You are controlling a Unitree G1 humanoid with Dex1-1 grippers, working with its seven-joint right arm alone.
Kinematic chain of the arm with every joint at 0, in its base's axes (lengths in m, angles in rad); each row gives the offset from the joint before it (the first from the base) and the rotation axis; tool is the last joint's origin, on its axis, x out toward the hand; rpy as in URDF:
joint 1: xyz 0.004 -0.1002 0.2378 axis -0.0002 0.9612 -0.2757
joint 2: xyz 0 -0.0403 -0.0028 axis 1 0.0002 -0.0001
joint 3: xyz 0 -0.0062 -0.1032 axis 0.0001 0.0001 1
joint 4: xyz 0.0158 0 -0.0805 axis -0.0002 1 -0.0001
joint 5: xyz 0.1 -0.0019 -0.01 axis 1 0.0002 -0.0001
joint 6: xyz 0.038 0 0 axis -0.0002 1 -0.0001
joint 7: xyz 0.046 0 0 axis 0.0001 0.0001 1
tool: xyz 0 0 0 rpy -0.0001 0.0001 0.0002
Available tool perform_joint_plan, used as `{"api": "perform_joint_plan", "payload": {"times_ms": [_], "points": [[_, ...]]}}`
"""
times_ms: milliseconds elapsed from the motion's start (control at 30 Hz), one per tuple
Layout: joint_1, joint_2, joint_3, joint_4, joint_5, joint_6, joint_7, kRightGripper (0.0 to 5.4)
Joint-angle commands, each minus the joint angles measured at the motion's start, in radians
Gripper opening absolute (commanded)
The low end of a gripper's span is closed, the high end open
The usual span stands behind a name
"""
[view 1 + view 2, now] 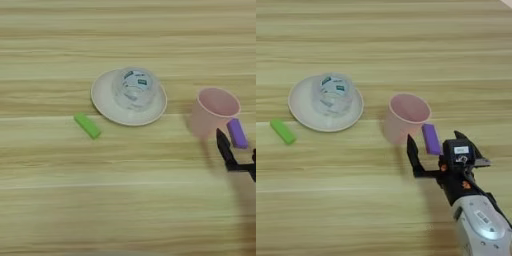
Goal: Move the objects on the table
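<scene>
Pink cup (404, 116) and purple block (431, 138) at centre right of the desk (384, 210), gripper (437, 142) spread wide around the block.

The jaws are released, one finger each side of the purple block, gripping nothing. At left, a clear plastic cup (332, 94) sits on the beige plate (300, 109); its green-white label is unreadable. A green block (282, 131) lies lower left of the plate.

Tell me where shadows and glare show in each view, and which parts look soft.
Left eye view: the pink cup drops a soft shadow to its lower left on the table, and the right gripper is cut by the picture's edge. Right eye view: the silver forearm shows pale highlights, and the plastic cup on the plate looks hazy.
</scene>
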State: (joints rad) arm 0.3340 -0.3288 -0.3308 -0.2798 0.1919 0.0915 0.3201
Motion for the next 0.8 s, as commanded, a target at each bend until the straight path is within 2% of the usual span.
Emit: {"api": "perform_joint_plan", "payload": {"times_ms": [33, 200, 333, 500, 633, 800], "points": [[0.005, -0.018, 0.019, -0.078, -0.002, -0.013, 0.02, 5.39], [0.035, -0.017, 0.068, -0.099, -0.036, -0.02, 0.045, 5.39], [0.075, -0.036, 0.107, -0.112, -0.083, -0.032, 0.076, 5.39], [0.131, -0.057, 0.183, -0.14, -0.121, -0.055, 0.147, 5.39], [0.143, -0.05, 0.223, -0.178, -0.098, -0.044, 0.192, 5.39], [0.077, -0.013, 0.282, -0.198, -0.054, 0.028, 0.205, 5.39]]}}
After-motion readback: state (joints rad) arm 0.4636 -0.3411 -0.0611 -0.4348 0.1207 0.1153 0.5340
